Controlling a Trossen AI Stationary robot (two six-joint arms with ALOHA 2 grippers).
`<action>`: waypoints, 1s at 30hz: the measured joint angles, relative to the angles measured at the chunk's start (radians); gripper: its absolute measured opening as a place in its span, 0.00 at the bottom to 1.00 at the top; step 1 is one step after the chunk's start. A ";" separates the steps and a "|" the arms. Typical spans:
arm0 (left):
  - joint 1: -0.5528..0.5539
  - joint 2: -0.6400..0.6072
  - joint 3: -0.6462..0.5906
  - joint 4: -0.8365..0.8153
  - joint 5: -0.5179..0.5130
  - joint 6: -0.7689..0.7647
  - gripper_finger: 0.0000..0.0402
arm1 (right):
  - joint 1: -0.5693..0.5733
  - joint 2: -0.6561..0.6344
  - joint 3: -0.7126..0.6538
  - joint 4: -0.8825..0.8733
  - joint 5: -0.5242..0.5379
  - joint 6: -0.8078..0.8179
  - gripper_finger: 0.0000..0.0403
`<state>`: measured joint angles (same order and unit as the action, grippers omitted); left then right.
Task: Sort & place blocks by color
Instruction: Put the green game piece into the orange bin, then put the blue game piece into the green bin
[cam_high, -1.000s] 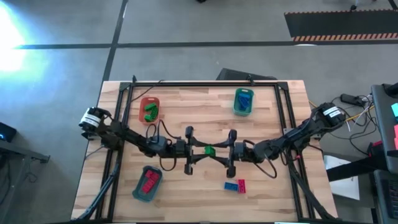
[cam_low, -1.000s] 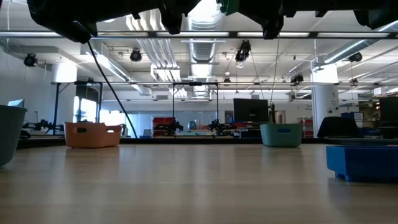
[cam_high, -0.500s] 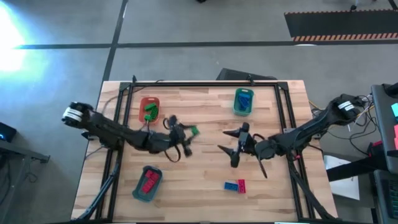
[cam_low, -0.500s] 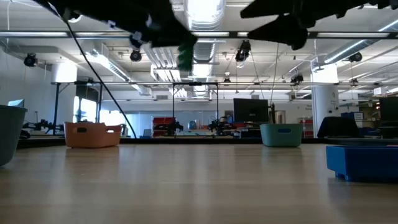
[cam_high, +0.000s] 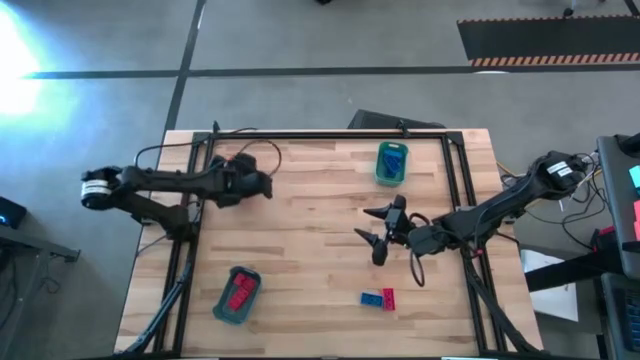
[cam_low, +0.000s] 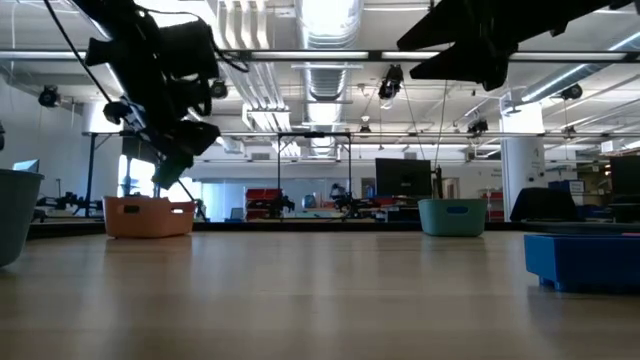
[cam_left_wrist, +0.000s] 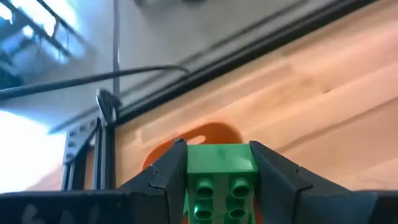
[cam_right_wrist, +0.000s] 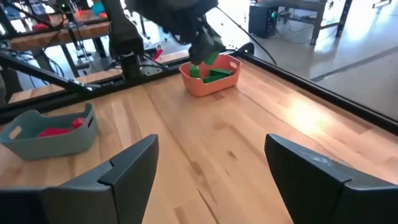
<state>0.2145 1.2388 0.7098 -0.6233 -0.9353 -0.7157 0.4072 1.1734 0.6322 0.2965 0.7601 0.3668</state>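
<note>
Left gripper (cam_left_wrist: 217, 186) pinching green studded brick (cam_left_wrist: 219, 177) between both fingers, hovering over orange-red tray (cam_right_wrist: 210, 78) at upper left of table in high view; more green bricks already in that tray. Right gripper (cam_high: 378, 232) right of centre, fingers spread wide, empty. Blue brick (cam_high: 371, 298) and red brick (cam_high: 388, 298) side by side at lower right of pale wood-plank table (cam_high: 320, 180). Red bricks in grey-teal tray (cam_high: 236, 295) at lower left; green tray (cam_high: 391, 163) at upper right holds blue bricks. Workshop room behind, ceiling ducts and lights

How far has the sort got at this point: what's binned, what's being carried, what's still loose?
Done: red blocks lie in the teal tray, green blocks in the orange tray, blue ones in the green tray. In hand: the left gripper holds a green block over the orange tray. Left: a blue block and a red block on the table, near the open right gripper.
</note>
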 joint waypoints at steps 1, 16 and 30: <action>0.029 0.001 0.000 0.002 0.023 0.014 0.32 | 0.000 0.001 0.000 -0.001 0.000 0.001 0.70; 0.150 0.010 -0.002 0.005 0.045 0.048 0.45 | 0.000 0.007 0.000 -0.008 -0.003 0.031 0.70; -0.035 0.006 0.016 0.013 0.052 0.049 0.46 | 0.004 0.007 0.000 -0.082 -0.346 0.287 0.69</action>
<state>0.1796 1.2452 0.7254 -0.6098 -0.8830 -0.6665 0.4116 1.1809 0.6323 0.2149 0.4140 0.6537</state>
